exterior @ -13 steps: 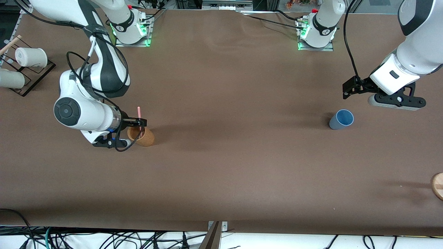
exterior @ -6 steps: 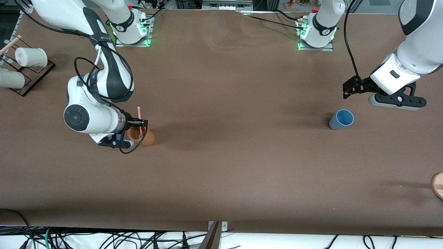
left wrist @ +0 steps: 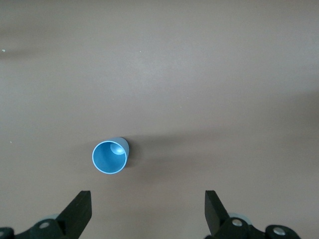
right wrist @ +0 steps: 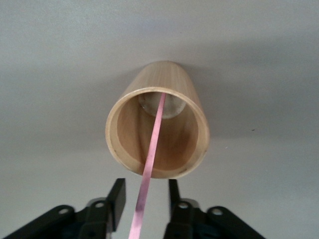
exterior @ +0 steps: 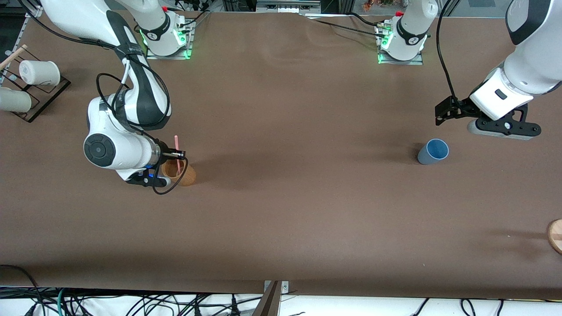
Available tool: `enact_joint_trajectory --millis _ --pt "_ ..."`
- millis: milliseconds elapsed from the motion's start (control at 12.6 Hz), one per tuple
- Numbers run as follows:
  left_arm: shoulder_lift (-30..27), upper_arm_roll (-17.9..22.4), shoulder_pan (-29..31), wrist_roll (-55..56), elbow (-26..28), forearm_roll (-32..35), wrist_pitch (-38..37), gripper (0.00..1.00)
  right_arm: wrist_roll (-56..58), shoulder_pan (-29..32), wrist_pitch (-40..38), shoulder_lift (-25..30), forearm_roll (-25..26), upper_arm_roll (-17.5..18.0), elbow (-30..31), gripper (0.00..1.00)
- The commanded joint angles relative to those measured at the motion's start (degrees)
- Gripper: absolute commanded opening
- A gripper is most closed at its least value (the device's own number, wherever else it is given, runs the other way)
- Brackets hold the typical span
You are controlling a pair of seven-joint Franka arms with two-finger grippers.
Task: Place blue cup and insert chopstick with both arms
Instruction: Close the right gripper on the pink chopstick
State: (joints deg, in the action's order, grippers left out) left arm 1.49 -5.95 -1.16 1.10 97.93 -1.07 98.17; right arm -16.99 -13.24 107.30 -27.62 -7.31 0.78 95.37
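The brown paper-covered tabletop point(exterior: 285, 131) carries two cups well apart. Toward the right arm's end stands a tan-brown wooden cup point(exterior: 181, 173), upright and open at the top. A thin straight pink chopstick point(exterior: 177, 149) stands with its lower end inside this cup, reaching down to the pale bottom as seen in the right wrist view point(right wrist: 158, 119), and its upper part rising above the rim. The right gripper point(exterior: 178, 154) is directly over the wooden cup at the level of the chopstick's middle. Its black fingers point(right wrist: 117, 199) lie on either side of the pink stick with a narrow gap showing between each finger and the stick in the right wrist view point(right wrist: 144, 199), so they are slightly parted and do not visibly pinch it.

Toward the left arm's end stands the small muted-blue tapered cup point(exterior: 432, 152), upright, alone on bare tabletop, its lighter blue inside facing up point(left wrist: 110, 156). The left gripper point(exterior: 443, 113) hangs in the air over the tabletop just beside the blue cup, not touching it. Its fingers point(left wrist: 79, 211) are spread wide with nothing between them point(left wrist: 147, 211), and the cup sits apart from them.

At the right arm's end of the tabletop, a black wire rack point(exterior: 33, 94) holds white cylindrical cups point(exterior: 38, 72). At the left arm's end, nearer the front camera, the edge of a round wooden disc point(exterior: 555, 235) shows.
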Motion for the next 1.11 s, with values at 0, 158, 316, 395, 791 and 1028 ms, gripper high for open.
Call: enact_joint_trajectory --millis 0,158,316,395,791,1028 --pt "0.88 -0.03 -0.16 0.48 -1.87 1.59 -1.32 1.00 -0.50 0.06 0.46 0.46 -0.95 0.10 0.78 0.30" --pt "0.97 -0.03 -0.16 0.48 -1.87 1.59 -1.58 1.00 -0.50 0.06 0.28 0.11 -2.87 0.10 0.78 0.20" --pt "1.06 -0.03 -0.16 0.48 -1.87 1.68 -1.58 1.00 -0.42 0.06 0.28 0.02 -3.15 0.10 0.70 0.10" --pt "1.06 -0.03 -0.16 0.48 -1.87 1.68 -1.50 1.00 -0.33 0.06 0.28 0.11 -3.15 0.10 0.69 0.09" --pt "1.06 -0.03 -0.16 0.57 -1.87 1.59 -1.49 1.00 0.37 0.06 -0.24 0.28 -3.06 -0.07 -0.26 0.02" --pt "1.06 -0.03 -0.16 0.49 -1.87 1.59 -1.49 1.00 0.29 0.06 -5.85 1.95 -3.15 -0.07 -3.34 0.02"
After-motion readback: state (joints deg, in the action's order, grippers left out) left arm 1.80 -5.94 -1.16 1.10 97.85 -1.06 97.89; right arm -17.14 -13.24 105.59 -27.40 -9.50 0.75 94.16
